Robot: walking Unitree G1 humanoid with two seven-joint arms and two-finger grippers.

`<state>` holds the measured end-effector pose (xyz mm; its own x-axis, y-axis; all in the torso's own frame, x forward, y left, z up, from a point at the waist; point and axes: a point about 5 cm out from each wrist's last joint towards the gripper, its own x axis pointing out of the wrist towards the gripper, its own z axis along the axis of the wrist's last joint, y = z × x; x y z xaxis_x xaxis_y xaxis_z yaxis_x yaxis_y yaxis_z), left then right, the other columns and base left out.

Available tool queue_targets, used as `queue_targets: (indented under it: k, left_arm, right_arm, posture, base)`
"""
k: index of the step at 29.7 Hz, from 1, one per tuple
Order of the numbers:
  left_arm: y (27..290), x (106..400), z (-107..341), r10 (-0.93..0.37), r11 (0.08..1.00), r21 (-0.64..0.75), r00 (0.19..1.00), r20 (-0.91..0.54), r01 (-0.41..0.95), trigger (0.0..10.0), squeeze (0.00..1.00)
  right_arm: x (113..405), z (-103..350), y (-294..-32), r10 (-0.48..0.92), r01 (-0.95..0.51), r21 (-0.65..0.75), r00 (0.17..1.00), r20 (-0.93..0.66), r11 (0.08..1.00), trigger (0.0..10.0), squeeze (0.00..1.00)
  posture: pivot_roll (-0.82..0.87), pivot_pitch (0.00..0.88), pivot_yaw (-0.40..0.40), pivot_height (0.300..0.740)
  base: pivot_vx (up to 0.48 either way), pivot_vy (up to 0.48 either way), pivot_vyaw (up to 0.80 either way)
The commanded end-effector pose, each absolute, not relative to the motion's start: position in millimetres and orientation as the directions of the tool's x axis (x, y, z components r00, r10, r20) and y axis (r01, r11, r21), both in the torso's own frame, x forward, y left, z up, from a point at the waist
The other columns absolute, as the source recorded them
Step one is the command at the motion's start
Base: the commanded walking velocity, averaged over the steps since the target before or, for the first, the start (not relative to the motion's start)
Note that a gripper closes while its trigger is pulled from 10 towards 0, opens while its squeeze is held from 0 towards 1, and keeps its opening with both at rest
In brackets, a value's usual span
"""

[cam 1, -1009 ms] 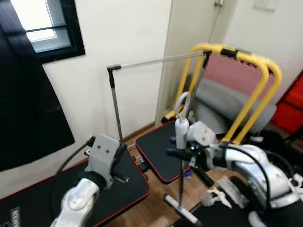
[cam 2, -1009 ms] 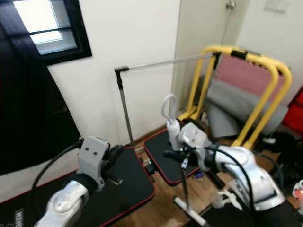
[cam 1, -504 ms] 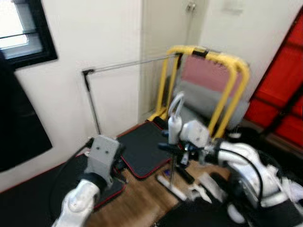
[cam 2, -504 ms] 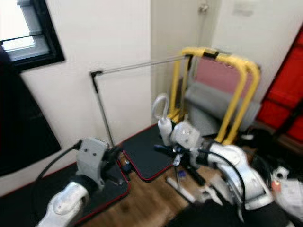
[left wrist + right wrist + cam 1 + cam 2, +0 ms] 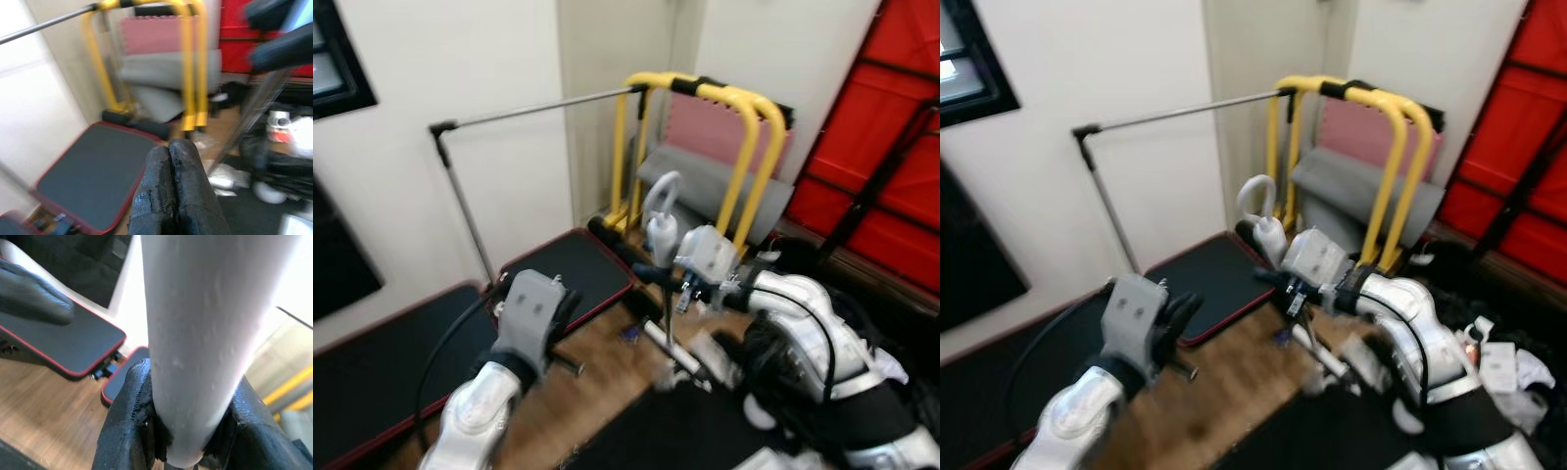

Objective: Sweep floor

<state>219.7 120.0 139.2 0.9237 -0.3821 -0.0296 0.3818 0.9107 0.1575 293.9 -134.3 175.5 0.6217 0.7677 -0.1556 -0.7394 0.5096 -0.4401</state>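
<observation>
Centrally, the broom (image 5: 663,257) is held upright in the right pincer (image 5: 658,278), its long axis running down to the wooden floor (image 5: 1197,411) at lower centre; the left pincer (image 5: 171,196) is pressed shut, empty, lower left.

The broom handle (image 5: 195,333) looks like smooth white plastic with a faint pebbled sheen, clamped between the right hand's (image 5: 190,450) matt black, rubbery, slightly grainy fingers (image 5: 127,431). The left hand's fingers (image 5: 171,196) show the same rough matt black surface, pressed together. The floor (image 5: 1205,401) is satin brown wood plank, the mats (image 5: 563,269) matt black with red edging, and the rail (image 5: 538,106) brushed grey metal.
</observation>
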Motion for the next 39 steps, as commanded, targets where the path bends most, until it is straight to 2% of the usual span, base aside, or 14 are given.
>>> queue_targets:
  k: [1, 7, 10, 14, 18, 20, 24, 26, 32, 33, 39]
  left_arm:
    - [123, 218, 140, -0.359, 0.918, 0.167, 0.933, -0.033, 0.359, 10.0, 0.0]
    - [123, 214, 142, -0.357, 0.92, 0.16, 0.934, -0.031, 0.357, 10.0, 0.0]
    - [120, 207, 145, -0.365, 0.921, 0.138, 0.931, -0.027, 0.365, 10.0, 0.0]
    - [117, 202, 149, -0.378, 0.918, 0.119, 0.926, -0.025, 0.378, 10.0, 0.0]
    - [109, 193, 153, -0.42, 0.904, 0.077, 0.907, -0.015, 0.42, 10.0, 0.0]
    - [102, 184, 154, -0.468, 0.882, 0.051, 0.883, -0.021, 0.469, 10.0, 0.0]
    - [97, 179, 154, -0.498, 0.867, 0.027, 0.867, -0.024, 0.498, 10.0, 0.0]
    - [93, 172, 157, -0.531, 0.847, 0.024, 0.847, -0.026, 0.531, 10.0, 0.0]
    - [89, 161, 161, -0.575, 0.818, 0.008, 0.818, -0.03, 0.575, 10.0, 0.0]
    - [88, 156, 163, -0.588, 0.809, -0.011, 0.808, -0.024, 0.588, 10.0, 0.0]
    - [87, 153, 165, -0.6, 0.8, -0.021, 0.8, -0.021, 0.6, 10.0, 0.0]
  right_arm:
    - [296, 186, -128, 0.774, -0.708, -0.497, 0.624, -0.108, 0.502, 10.0, 0.0]
    - [302, 186, -124, 0.745, -0.673, -0.528, 0.658, -0.11, 0.517, 10.0, 0.0]
    - [310, 193, -119, 0.7, -0.583, -0.625, 0.71, -0.082, 0.518, 10.0, 0.0]
    - [315, 199, -116, 0.69, -0.529, -0.691, 0.721, -0.062, 0.492, 10.0, 0.0]
    - [318, 203, -113, 0.723, -0.546, -0.683, 0.69, -0.038, 0.485, 10.0, 0.0]
    - [320, 205, -111, 0.771, -0.572, -0.676, 0.637, -0.01, 0.464, 10.0, 0.0]
    - [325, 205, -111, 0.779, -0.578, -0.66, 0.627, 0.017, 0.48, 10.0, 0.0]
    - [328, 206, -112, 0.788, -0.6, -0.615, 0.613, 0.057, 0.512, 10.0, 0.0]
    - [332, 205, -113, 0.81, -0.603, -0.641, 0.585, 0.051, 0.476, 10.0, 0.0]
    - [332, 208, -112, 0.831, -0.584, -0.679, 0.552, 0.069, 0.444, 10.0, 0.0]
    - [333, 213, -110, 0.84, -0.576, -0.681, 0.532, 0.107, 0.452, 10.0, 0.0]
  posture:
    - [-0.1, 0.031, -0.031, 0.74]
    - [-0.1, 0.051, -0.03, 0.74]
    - [-0.09, 0.099, -0.028, 0.74]
    - [-0.09, 0.118, -0.031, 0.74]
    - [-0.08, 0.16, -0.037, 0.74]
    - [-0.07, 0.2, -0.03, 0.74]
    - [-0.06, 0.204, -0.029, 0.74]
    - [-0.05, 0.235, -0.027, 0.74]
    - [-0.04, 0.268, -0.019, 0.74]
    - [-0.04, 0.294, -0.012, 0.74]
    - [-0.03, 0.303, -0.008, 0.74]
  base:
    - [0.0, 0.0, 0.0]
    - [0.0, 0.0, 0.0]
    - [0.0, 0.0, 0.0]
    - [0.0, 0.0, 0.0]
    - [0.0, 0.0, 0.0]
    - [0.0, 0.0, 0.0]
    - [0.0, 0.0, 0.0]
    - [0.0, 0.0, 0.0]
    - [0.0, 0.0, 0.0]
    - [0.0, 0.0, 0.0]
    - [0.0, 0.0, 0.0]
